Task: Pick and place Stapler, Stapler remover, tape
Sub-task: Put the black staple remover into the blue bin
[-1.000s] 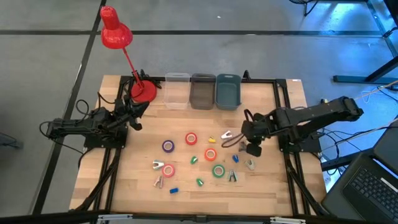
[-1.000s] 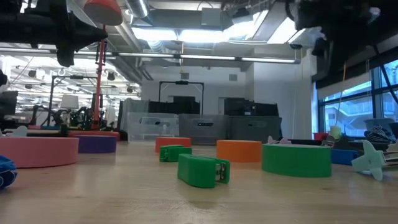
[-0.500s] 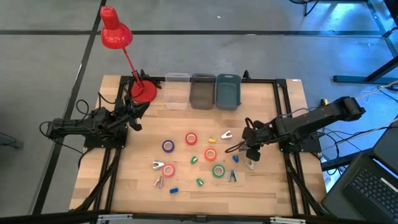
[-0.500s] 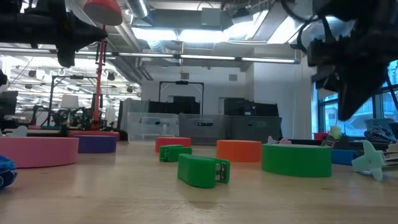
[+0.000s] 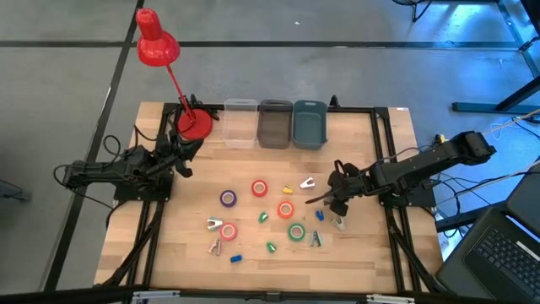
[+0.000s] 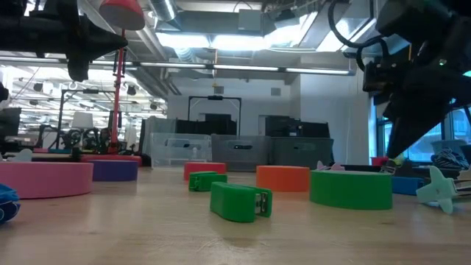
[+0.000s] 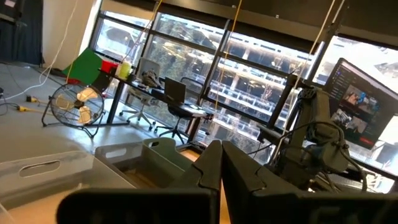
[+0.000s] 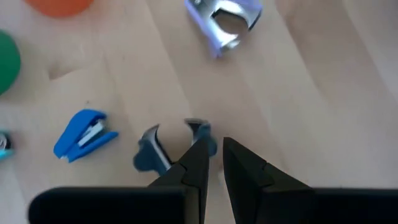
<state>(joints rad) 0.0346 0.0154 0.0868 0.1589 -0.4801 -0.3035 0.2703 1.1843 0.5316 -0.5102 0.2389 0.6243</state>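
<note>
The right hand point(image 5: 331, 205) hangs low over the right-centre of the pale wooden table point(image 5: 371, 253), its two dark fingers point(image 8: 198, 163) parted only by a narrow slit and empty, their tips just beside a small blue-grey claw-shaped staple remover point(image 8: 163, 149) that lies flat on the wood; whether one fingertip actually touches the claw cannot be told. Near it lie a small blue stapler point(image 8: 84, 134) and a pale lilac metal claw-shaped staple remover point(image 8: 225, 21). The ring-shaped tape rolls sit in the middle of the table: a green roll point(image 5: 296, 231), an orange roll point(image 5: 285, 210), a red roll point(image 5: 259, 188), a purple roll point(image 5: 229, 198) and a pink roll point(image 5: 228, 230), all lying flat and apart from the hand. In the low view a green stapler point(image 6: 240, 201) lies in front. The left hand point(image 5: 182, 150) waits clenched and empty at the left edge of the table, near the red desk lamp point(image 5: 163, 63). Three plastic bins point(image 5: 275, 123) stand along the top edge.
</note>
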